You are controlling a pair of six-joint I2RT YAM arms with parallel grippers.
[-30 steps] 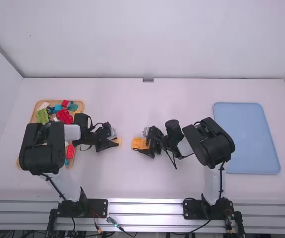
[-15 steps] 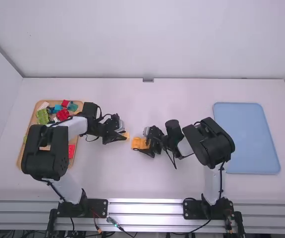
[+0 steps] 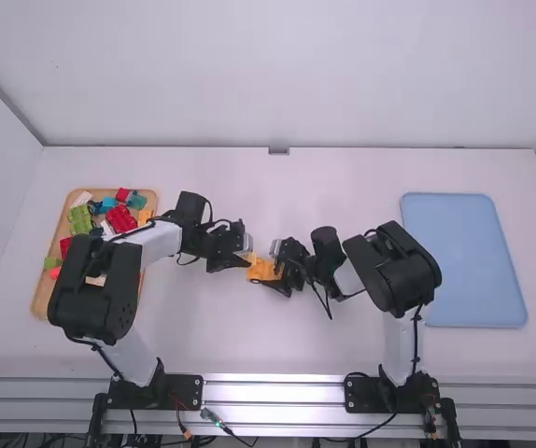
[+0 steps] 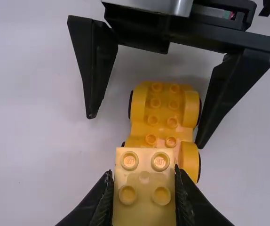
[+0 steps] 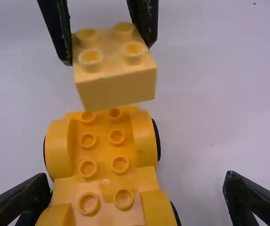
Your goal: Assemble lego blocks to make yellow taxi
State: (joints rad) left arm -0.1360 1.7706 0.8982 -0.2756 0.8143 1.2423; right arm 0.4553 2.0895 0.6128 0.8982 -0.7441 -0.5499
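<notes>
White table [image 3: 343, 345] surface carries the work. In the high view, a wooden tray [image 3: 41, 301] of loose blocks [image 3: 121, 220] lies toward 9 o'clock; a blue tray [image 3: 464, 261] lies at 3 o'clock.

Workpiece location: the yellow wheeled base [image 5: 104, 155] stands mid-table, studs up, between both grippers. The pale yellow block [image 4: 144, 207] is held above its 9 o'clock end, studs up; whether they touch cannot be determined.

Gripper status: the left gripper [image 5: 108, 52] is clamped on two opposite walls of the block. The right gripper [image 4: 146, 130] is spread astride the base without clamping it, one finger close beside it.

Handling (judged): both parts appear light, rigid and smooth; breakage is unlikely, slippage possible. Grip the block by its flat side walls, leaving studs and underside free. Hold the base across its narrow middle, between the wheel arches; unrestrained, it may roll.

Next operation: close the right gripper to brace the base, align block with studs, then press straight down. Tilt may prevent full seating.
</notes>
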